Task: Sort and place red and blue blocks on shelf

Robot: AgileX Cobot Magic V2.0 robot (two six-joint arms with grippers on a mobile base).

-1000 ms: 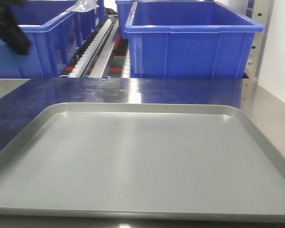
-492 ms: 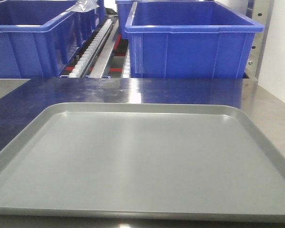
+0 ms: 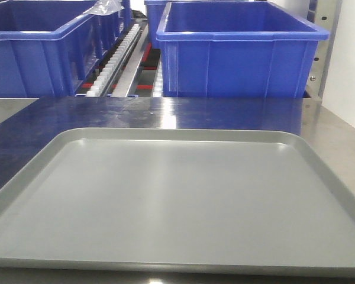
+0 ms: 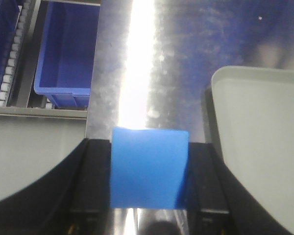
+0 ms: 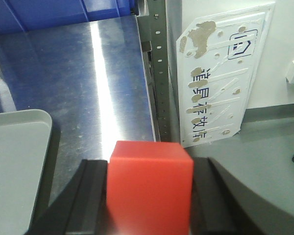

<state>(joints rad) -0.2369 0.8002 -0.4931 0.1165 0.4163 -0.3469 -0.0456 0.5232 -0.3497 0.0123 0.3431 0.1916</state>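
Behind the grey tray on the steel table, two large blue bins stand foremost on the shelf, either side of its white rollers. The left gripper is clamped on one plain blue block above the table beside the tray. The right gripper is clamped on one plain red block near a peeling placard.

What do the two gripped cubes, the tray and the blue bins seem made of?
The blue block and red block: matte, plain faces, perhaps foam or painted wood; unclear which. The tray: dull grey, soft sheen, rounded rim, likely coated metal or plastic. The bins: glossy moulded plastic, ribbed walls.
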